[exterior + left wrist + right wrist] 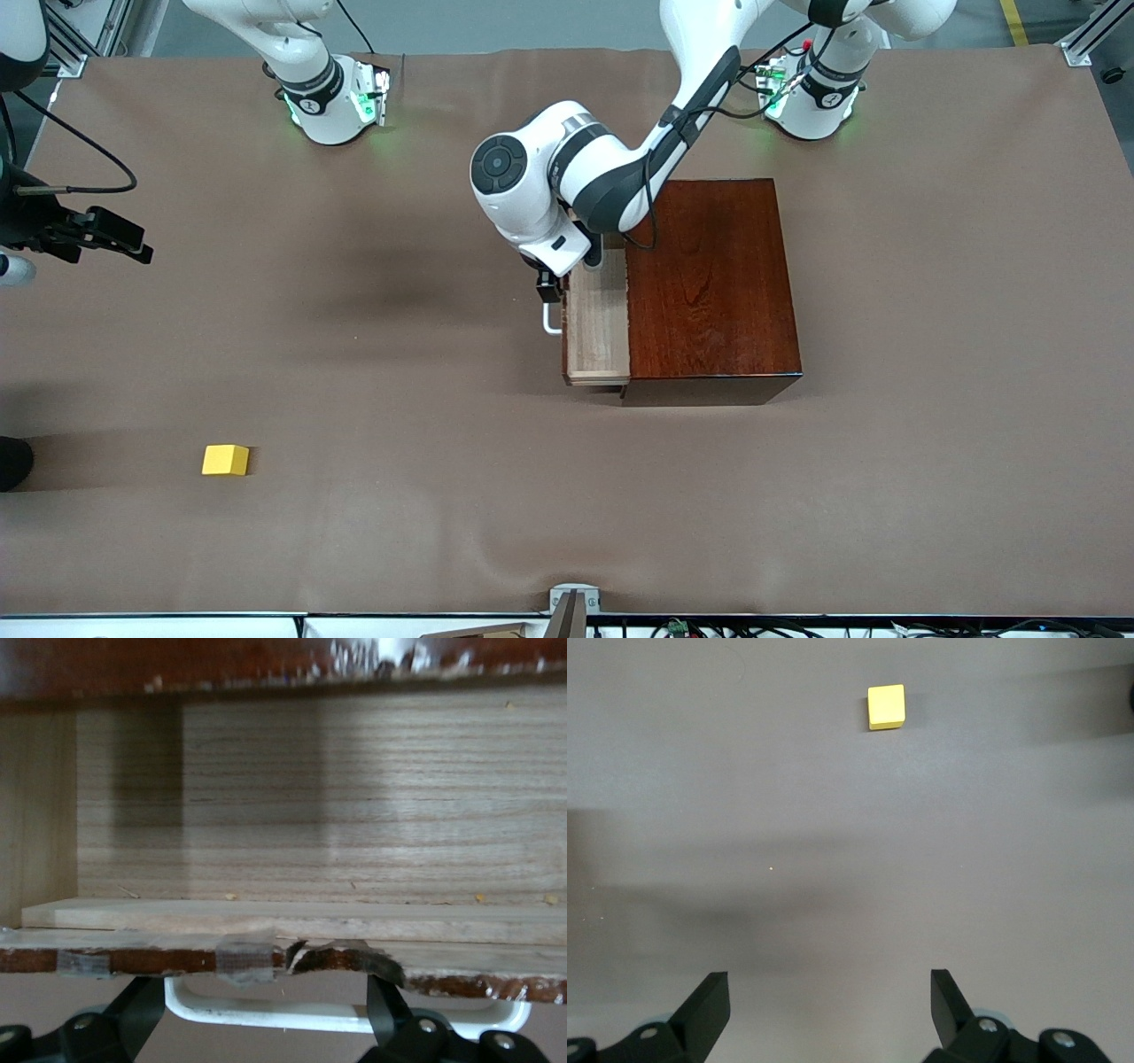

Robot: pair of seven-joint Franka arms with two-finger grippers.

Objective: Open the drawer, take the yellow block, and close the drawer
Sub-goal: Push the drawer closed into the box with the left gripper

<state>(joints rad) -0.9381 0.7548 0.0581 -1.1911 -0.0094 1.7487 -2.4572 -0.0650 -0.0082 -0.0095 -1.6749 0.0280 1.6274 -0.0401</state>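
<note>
Two arms, split jobs: the left gripper [551, 291] is at the white loop handle [551, 317] of the drawer [598, 323], and the drawer is pulled partway out of the dark wooden box [713, 288] toward the right arm's end of the table. In the left wrist view the fingers [385, 1014] stand apart either side of the handle's bar [345, 1017]; whether they actually touch or pinch it can't be told, so grip is unconfirmed. What shows of the pale drawer interior looks bare. The yellow block [225, 460] isn't in the drawer; it sits on the brown table [443, 496], well apart from the box, toward the right arm's end and nearer the front camera than the drawer. The right gripper [111, 237] hangs over the table edge at that same end, jaws spread wide and holding nothing, with the block ahead of the open fingers [709, 1001] in its wrist view. Right arm is clearly the nearer one for the pick. The block looks roughly cubic, so there's no real long axis to align to. Judgement: next move is the left arm pushing the drawer shut.
</note>
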